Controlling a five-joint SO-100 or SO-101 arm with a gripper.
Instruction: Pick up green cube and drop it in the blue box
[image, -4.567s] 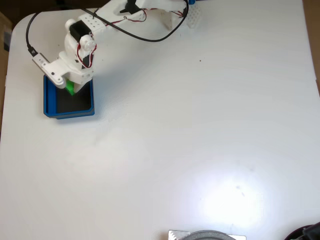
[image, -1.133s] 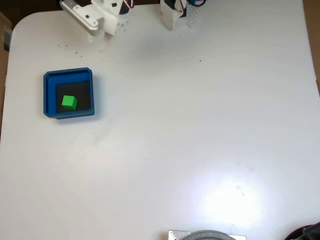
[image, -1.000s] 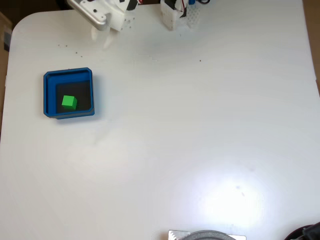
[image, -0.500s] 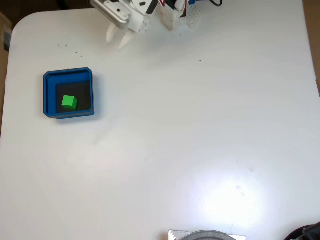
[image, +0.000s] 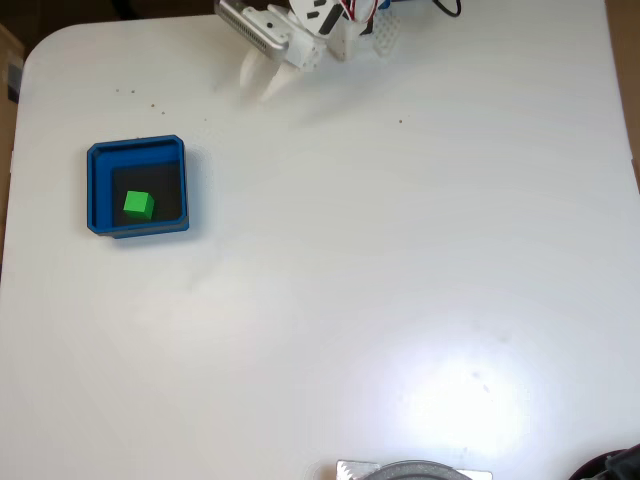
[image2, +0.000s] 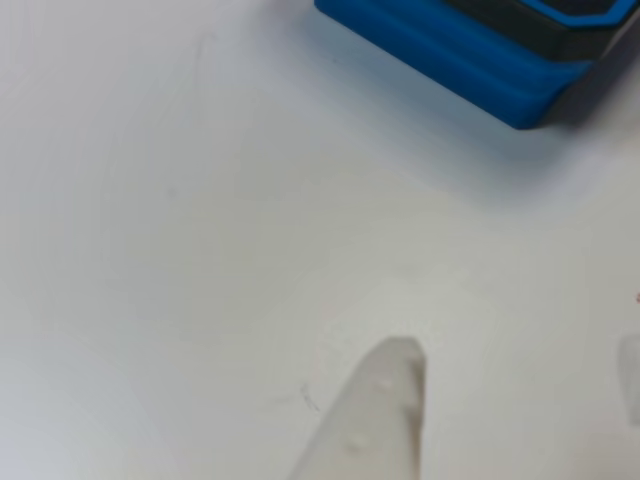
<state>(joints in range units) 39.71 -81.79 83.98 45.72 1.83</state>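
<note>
Sitting inside the blue box (image: 137, 150), the green cube (image: 138, 205) is resting on the dark inner floor, a little left of the floor's middle in the fixed view and apart from all four walls. The box itself is lying flat on the white desk (image: 380, 280) near the desk's left edge in that view, with nothing touching it.

The gripper (image: 261, 82) is hanging over the far part of the desk, close to the arm's base (image: 355, 35) at the top of the fixed view, and it is well apart from the box, up and to the right of it. Its two pale fingers (image: 278, 82) are pointing down and to the left with a clear gap between them, so the gripper is standing released and is carrying nothing.

In the other view, one pale fingertip (image2: 375, 420) is rising from the bottom edge over bare desk, blurred by closeness. A corner of the blue box (image2: 470, 65) is showing at the top right of that view, its thick wall facing the camera, well apart from the fingertip.

Red and black wires (image: 350, 8) are looping over the arm near the base. At the near edge of the desk in the fixed view, a grey rounded object (image: 412, 470) is poking into the picture, too cut off to tell what it is.
</note>
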